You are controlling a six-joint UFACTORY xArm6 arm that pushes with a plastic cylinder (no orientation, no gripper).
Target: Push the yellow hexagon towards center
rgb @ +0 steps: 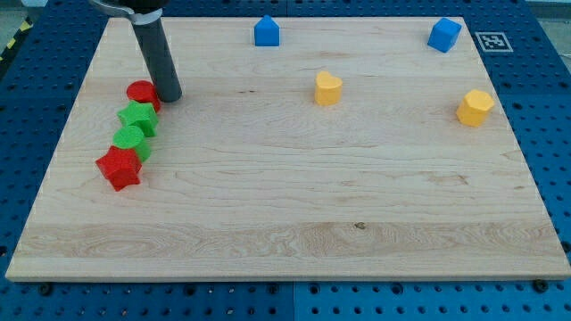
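Progress looks nil: the yellow hexagonal block (475, 107) sits near the wooden board's (285, 232) three-o'clock edge, well apart from centre. The rod grasps nothing; its tip (169, 96) rests far off at ten o'clock, just beside the red round block (141, 93), so the whole push remains.

Yellow hexagon (475, 107) is sitting flat near the wooden board's right edge, at 2 o'clock from center.
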